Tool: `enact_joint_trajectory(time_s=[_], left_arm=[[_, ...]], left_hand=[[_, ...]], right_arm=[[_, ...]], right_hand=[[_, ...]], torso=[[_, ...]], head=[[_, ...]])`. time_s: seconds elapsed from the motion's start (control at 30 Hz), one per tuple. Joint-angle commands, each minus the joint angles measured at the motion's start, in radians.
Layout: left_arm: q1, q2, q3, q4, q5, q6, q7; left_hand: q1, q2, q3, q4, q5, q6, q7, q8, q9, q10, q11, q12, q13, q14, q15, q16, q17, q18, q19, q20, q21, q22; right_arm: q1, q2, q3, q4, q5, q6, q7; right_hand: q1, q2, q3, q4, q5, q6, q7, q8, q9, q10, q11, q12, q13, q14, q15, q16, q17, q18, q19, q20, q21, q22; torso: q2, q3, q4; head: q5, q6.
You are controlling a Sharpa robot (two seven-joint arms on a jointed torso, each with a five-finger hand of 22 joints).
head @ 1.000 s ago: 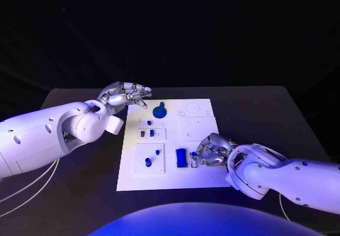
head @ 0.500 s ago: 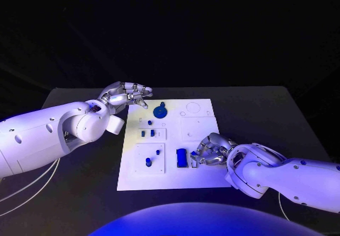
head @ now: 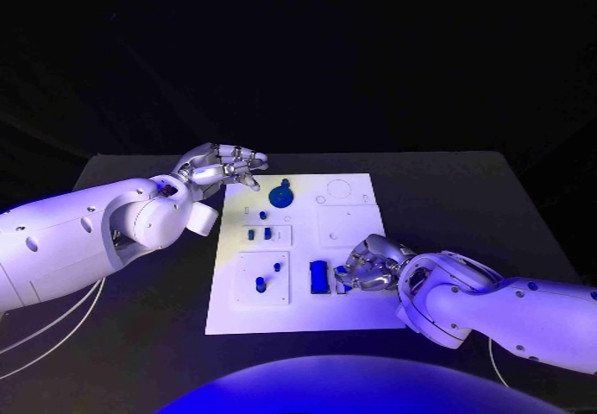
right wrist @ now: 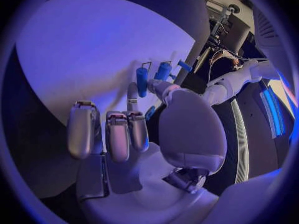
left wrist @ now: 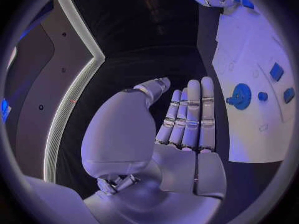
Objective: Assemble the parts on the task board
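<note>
The white task board [head: 355,226] lies mid-table. On it are a round blue disc [head: 281,196], several small blue parts such as a peg [head: 259,283], and a blue block [head: 320,276]. My right hand [head: 368,264] is held above the board's right side beside the block, fingers curled. Its thumb and a finger appear to pinch a small blue part [right wrist: 149,112], close to two upright blue pegs [right wrist: 142,79]. My left hand [head: 222,166] hovers off the board's far left corner with straight fingers [left wrist: 190,117] and nothing in it. The disc [left wrist: 240,95] lies just beyond it.
The black table [head: 473,198] runs round the board, with bare room on the right and at the far side. My left forearm [head: 112,228] reaches in from the left toward the board's far left corner. My right forearm [head: 498,310] covers the near right corner.
My right hand has stayed where it was. The left hand and the parts have stayed put.
</note>
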Motion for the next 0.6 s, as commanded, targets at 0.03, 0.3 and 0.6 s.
enact_joint_trajectory(time_s=[0.03, 0.3, 0.6], left_arm=[[0.0, 0.002, 0.001, 0.002, -0.002, 0.017, 0.004], [0.0, 0.002, 0.001, 0.001, -0.002, 0.019, 0.003], [0.0, 0.003, 0.001, -0.001, -0.005, 0.02, 0.001]], left_hand=[[0.0, 0.007, -0.001, 0.007, 0.002, -0.005, 0.001, -0.004, -0.001, -0.004, 0.001, 0.006, -0.001, -0.002, 0.008, -0.006, -0.001, 0.013, 0.006, -0.001, -0.007, -0.001], [0.001, 0.007, -0.001, 0.008, 0.002, -0.006, 0.001, -0.004, -0.001, -0.005, 0.001, 0.007, -0.001, -0.002, 0.008, -0.006, -0.001, 0.013, 0.007, -0.001, -0.008, -0.002], [0.002, 0.007, 0.0, 0.007, 0.003, -0.006, 0.001, -0.005, -0.001, -0.006, 0.001, 0.007, -0.002, -0.002, 0.008, -0.006, -0.001, 0.013, 0.007, -0.001, -0.008, -0.002]], right_arm=[[-0.004, 0.003, -0.002, 0.006, -0.02, 0.034, -0.006], [-0.005, 0.002, -0.002, 0.011, -0.023, 0.025, -0.005], [-0.006, 0.0, -0.002, 0.013, -0.024, 0.019, -0.004]], right_hand=[[-0.014, -0.001, -0.013, 0.004, 0.001, 0.033, -0.023, 0.003, -0.002, 0.091, -0.01, 0.006, 0.237, 0.094, -0.007, 0.004, 0.217, -0.012, 0.032, -0.005, 0.005, 0.198], [-0.021, -0.001, -0.023, 0.009, 0.001, 0.034, -0.023, 0.001, -0.003, 0.091, -0.009, 0.005, 0.236, 0.093, -0.007, 0.003, 0.215, -0.012, 0.032, -0.006, 0.002, 0.197], [-0.04, -0.006, -0.057, 0.028, 0.002, 0.034, -0.021, -0.004, -0.009, 0.089, -0.008, -0.002, 0.233, 0.092, -0.006, 0.001, 0.211, -0.01, 0.03, -0.005, -0.005, 0.195]], torso=[[0.001, 0.0006, -0.0006], [0.001, 0.0005, -0.0003], [0.0, 0.0003, 0.0]], head=[[0.0, 0.0], [-0.001, 0.0], [-0.002, 0.0]])
